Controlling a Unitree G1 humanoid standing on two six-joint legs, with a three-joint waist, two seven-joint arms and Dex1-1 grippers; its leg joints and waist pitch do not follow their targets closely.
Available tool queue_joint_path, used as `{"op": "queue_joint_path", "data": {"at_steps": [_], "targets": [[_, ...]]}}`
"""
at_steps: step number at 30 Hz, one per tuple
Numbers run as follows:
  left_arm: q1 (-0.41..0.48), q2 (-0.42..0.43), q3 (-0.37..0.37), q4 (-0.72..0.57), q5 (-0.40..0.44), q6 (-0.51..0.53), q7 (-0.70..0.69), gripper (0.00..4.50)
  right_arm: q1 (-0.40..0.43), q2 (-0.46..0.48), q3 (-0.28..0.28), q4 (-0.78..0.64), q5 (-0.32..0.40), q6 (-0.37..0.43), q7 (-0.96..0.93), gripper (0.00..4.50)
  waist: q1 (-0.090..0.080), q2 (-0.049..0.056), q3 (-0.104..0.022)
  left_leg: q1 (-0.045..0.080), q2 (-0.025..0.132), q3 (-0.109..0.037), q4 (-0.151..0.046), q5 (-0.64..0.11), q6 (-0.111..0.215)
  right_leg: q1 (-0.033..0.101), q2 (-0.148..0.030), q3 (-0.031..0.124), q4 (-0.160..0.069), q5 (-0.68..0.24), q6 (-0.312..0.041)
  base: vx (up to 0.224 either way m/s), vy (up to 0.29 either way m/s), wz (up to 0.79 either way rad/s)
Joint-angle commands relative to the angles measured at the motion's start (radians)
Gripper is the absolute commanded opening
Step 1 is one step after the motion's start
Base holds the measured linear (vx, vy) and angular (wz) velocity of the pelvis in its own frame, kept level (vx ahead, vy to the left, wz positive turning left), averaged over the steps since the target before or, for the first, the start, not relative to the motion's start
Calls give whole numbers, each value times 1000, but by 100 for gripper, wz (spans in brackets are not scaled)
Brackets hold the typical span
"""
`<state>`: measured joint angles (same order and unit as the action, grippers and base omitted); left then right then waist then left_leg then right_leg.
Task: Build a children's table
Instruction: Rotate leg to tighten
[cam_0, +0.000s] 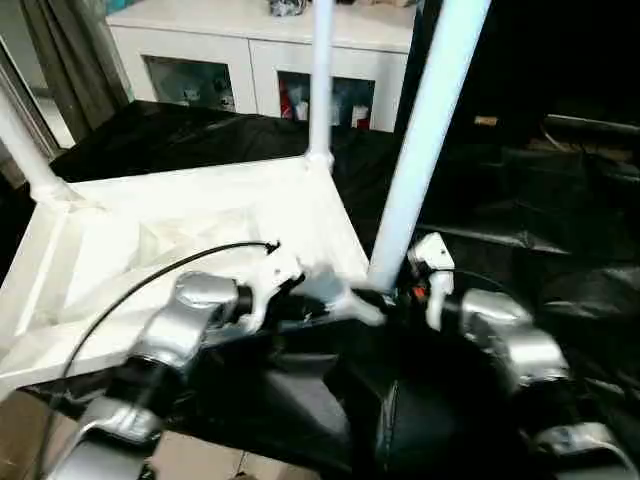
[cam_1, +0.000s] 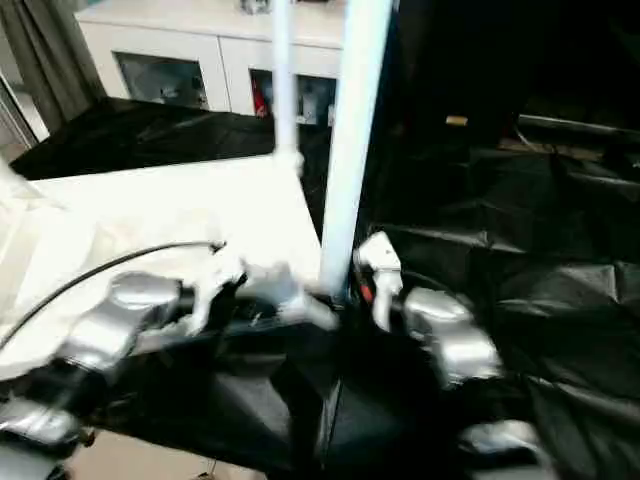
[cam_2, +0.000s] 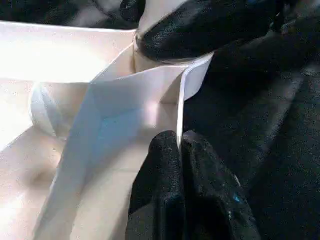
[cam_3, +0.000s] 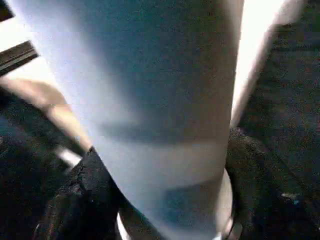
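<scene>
Left eye view: the white table top (cam_0: 170, 240) lies upside down on the black-draped surface (cam_0: 520, 230), with one leg (cam_0: 321, 80) upright at its far corner and another leg (cam_0: 25, 140) rising at the far left corner. A third leg (cam_0: 425, 140) stands tilted at the near right corner. The left gripper (cam_2: 179, 150) pinches the top's thin rim beside that corner, fingers (cam_2: 160, 165) closed on it. The right gripper (cam_3: 160, 200) clasps the tilted leg's base — apparently just above the socket. A white cabinet (cam_0: 250, 50) stands behind.
</scene>
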<state>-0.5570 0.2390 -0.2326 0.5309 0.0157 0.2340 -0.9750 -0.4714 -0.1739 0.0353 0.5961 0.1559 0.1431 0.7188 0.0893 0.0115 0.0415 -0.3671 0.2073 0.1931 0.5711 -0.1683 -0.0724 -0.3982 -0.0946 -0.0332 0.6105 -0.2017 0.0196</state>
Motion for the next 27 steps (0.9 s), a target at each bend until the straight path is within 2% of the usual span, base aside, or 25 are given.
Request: {"op": "queue_joint_path", "data": {"at_steps": [1, 2, 3, 4, 6, 7, 8, 10, 11, 13, 16, 17, 18, 20, 21, 22, 24, 25, 27], "targets": [[-40, -65, 46, 41, -8, 2, 166, 0, 20, 58, 42, 49, -37, 30, -74, 257, -2, -19, -50, 12, 15, -9, -71, -271, -10, 31, -38, 25, -87, -311, -166, 0, 0, 0], [-55, -93, 50, 58, -6, 3, 210, 0, 13, 89, 33, 60, -40, 34, -131, 257, 1, -8, -52, 12, 15, -11, -72, -267, -11, 33, -38, 26, -85, -295, -168, 0, 0, 0], [-71, -120, 53, 76, -1, 1, 254, 0, 6, 121, 27, 70, -43, 32, -176, 257, -2, -13, -49, 11, 14, -8, -72, -268, -11, 29, -35, 27, -87, -278, -169, 0, 0, 0], [-77, -129, 54, 84, 2, -2, 272, 0, 4, 133, 26, 73, -45, 29, -190, 257, -1, -12, -52, 13, 12, -8, -70, -272, -15, 30, -35, 27, -87, -277, -169, 0, 0, 0], [-85, -143, 55, 95, 3, -7, 280, 0, -1, 150, 30, 80, -49, 17, -199, 257, 1, -14, -54, 10, 11, -8, -69, -261, -4, 33, -35, 28, -85, -254, -170, 0, 0, 0], [-95, -165, 47, 107, 3, -15, 278, 0, -7, 180, 58, 78, -51, -14, -166, 257, 0, -7, -54, 8, 10, -7, -67, -260, 2, 33, -35, 29, -86, -238, -171, 0, 0, 0], [-97, -171, 44, 109, 1, -17, 271, 0, -8, 191, 59, 73, -37, -14, -148, 313, 1, -11, -57, 6, 9, -6, -65, -243, 10, 37, -35, 28, -84, -216, -172, 0, 0, 0], [-94, -166, 37, 100, -2, -20, 238, 0, -6, 199, 52, 41, 9, 23, -94, 327, 3, -9, -57, 5, 9, -6, -64, -223, 25, 38, -33, 27, -80, -182, -179, 0, 0, 0], [-94, -166, 37, 100, -2, -20, 238, 0, -6, 199, 52, 41, 9, 23, -94, 334, 2, -8, -58, 3, 9, -6, -63, -218, 30, 40, -33, 27, -79, -172, -182, 0, 0, 0], [-78, -135, 29, 86, -10, -33, 180, 0, 9, 157, 85, -3, 5, 22, -10, 358, 1, -9, -58, 2, 9, -6, -63, -216, 33, 40, -33, 26, -79, -171, -184, 0, 0, 0], [-62, -110, 20, 73, -17, -44, 132, 0, 21, 126, 99, -33, 16, 14, 57, 396, 2, -10, -59, 2, 10, -6, -62, -215, 43, 42, -33, 25, -78, -160, -183, 0, 0, 0], [-56, -102, 18, 68, -19, -45, 117, 0, 25, 115, 101, -43, 22, 18, 80, 396, -1, -10, -58, -1, 10, -7, -63, -209, 43, 43, -34, 25, -78, -160, -188, 0, 0, 0], [-43, -81, 11, 56, -22, -47, 77, 0, 34, 85, 109, -71, 37, 29, 143, 396, -1, -19, -57, 3, 10, -5, -62, -215, 48, 43, -33, 24, -81, -179, -189, 0, 0, 0], [-18, -43, -1, 22, -36, -50, -3, 0, 44, 32, 120, -103, 57, 45, 234, 396, 3, -15, -58, 3, 14, -6, -62, -208, 53, 43, -36, 25, -78, -178, -193, 0, 0, 0], [-5, -20, -5, 2, -42, -48, -44, 0, 47, 2, 123, -115, 69, 51, 284, 396, 4, -23, -59, 1, 14, -5, -61, -201, 58, 46, -35, 24, -77, -169, -194, 0, 0, 0], [2, -7, -7, -9, -46, -47, -64, 0, 48, -13, 124, -120, 75, 55, 310, 396, 5, -19, -58, -1, 15, -5, -60, -193, 67, 45, -35, 24, -73, -150, -200, 0, 0, 0], [10, 22, -8, -21, -44, -46, -91, 0, 51, -45, 117, -130, 86, 51, 367, 396, 5, -21, -59, 1, 17, -4, -60, -185, 67, 43, -33, 22, -70, -138, -211, 0, 0, 0], [13, 28, -9, -24, -45, -45, -100, 0, 52, -50, 115, -132, 87, 52, 377, 396, 6, -19, -59, 3, 19, -2, -59, -179, 69, 40, -34, 23, -69, -125, -222, 0, 0, 0], [28, 61, -14, -48, -55, -40, -154, 0, 55, -80, 105, -143, 95, 57, 438, 366, 8, -20, -60, 5, 19, -2, -58, -169, 70, 41, -33, 22, -65, -99, -236, 0, 0, 0]]}}
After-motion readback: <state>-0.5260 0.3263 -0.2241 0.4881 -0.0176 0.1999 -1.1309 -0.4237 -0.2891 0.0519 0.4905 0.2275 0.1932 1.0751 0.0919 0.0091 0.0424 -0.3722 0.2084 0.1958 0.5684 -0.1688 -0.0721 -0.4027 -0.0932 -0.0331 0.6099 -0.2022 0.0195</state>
